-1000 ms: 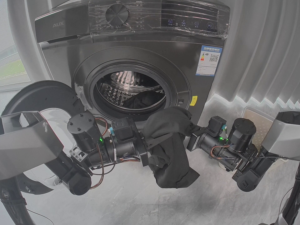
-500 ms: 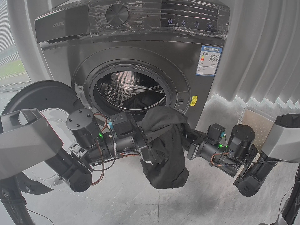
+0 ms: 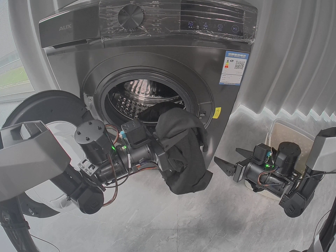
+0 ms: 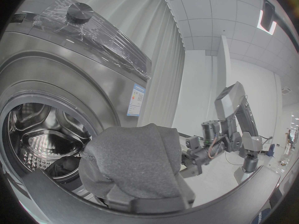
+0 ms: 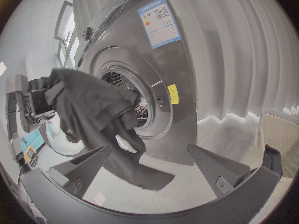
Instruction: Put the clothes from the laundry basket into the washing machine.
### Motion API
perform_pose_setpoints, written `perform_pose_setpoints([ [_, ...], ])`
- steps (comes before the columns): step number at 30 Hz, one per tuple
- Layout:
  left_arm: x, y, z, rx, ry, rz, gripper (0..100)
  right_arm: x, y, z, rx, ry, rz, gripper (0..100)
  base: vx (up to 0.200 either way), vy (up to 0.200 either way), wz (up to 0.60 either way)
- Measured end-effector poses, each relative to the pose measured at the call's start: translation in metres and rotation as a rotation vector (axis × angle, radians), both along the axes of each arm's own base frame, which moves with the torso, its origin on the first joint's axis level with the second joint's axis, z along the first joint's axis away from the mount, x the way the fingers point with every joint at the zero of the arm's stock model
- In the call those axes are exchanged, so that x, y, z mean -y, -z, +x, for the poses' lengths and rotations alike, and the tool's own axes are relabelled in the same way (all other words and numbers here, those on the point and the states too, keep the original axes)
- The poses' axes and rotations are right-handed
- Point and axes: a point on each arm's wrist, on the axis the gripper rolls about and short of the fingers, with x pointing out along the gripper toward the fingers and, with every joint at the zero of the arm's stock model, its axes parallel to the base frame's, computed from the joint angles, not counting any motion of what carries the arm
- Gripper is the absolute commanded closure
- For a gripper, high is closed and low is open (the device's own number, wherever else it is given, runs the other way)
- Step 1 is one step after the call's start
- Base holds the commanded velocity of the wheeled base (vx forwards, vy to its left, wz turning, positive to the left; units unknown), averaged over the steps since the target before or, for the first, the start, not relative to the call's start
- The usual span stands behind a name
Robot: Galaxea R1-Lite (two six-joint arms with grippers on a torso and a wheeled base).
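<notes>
Right gripper (image 3: 227,156) lets go and backs off toward the beige perforated laundry basket (image 3: 290,137), jaws spread wide and empty. Left gripper (image 3: 173,142) stays clamped on the black knit garment (image 3: 183,151), raised against the steel-grey washing machine (image 3: 147,53) at its drum mouth, cloth hanging lengthwise downward (blue label (image 3: 233,67), yellow sticker (image 3: 217,112)).

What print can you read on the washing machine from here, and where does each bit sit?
On the washing machine:
Detergent drawer: a brand mark, left unquoted.
Blue-and-white energy label: print too small to read.
Yellow sticker: too small.
Control panel: icons; captions blurred under plastic film.
</notes>
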Motion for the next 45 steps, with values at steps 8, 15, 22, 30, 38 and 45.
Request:
perform_pose_setpoints([
  [8, 0.002, -0.003, 0.002, -0.020, -0.026, -0.031, 100, -0.024, -0.001, -0.025, -0.003, -0.203, -0.014, 0, 0.000, 0.000, 0.00],
  [15, 0.003, -0.004, 0.001, -0.021, -0.029, -0.037, 100, -0.050, -0.007, -0.034, 0.039, -0.345, -0.006, 0, 0.000, 0.000, 0.00],
  [22, 0.008, -0.005, -0.003, -0.020, -0.006, -0.037, 100, -0.064, -0.006, -0.015, 0.079, -0.335, 0.009, 0, 0.000, 0.000, 0.00],
  [30, 0.014, -0.006, -0.009, -0.028, 0.019, -0.042, 100, -0.066, -0.002, 0.013, 0.114, -0.263, 0.021, 0, 0.000, 0.000, 0.00],
  [38, 0.019, -0.007, -0.013, -0.043, 0.036, -0.052, 100, -0.071, 0.002, 0.031, 0.137, -0.228, 0.033, 0, 0.000, 0.000, 0.00],
  [45, 0.020, -0.006, -0.015, -0.049, 0.040, -0.050, 100, -0.081, 0.001, 0.041, 0.166, -0.209, 0.052, 100, 0.000, 0.000, 0.00],
])
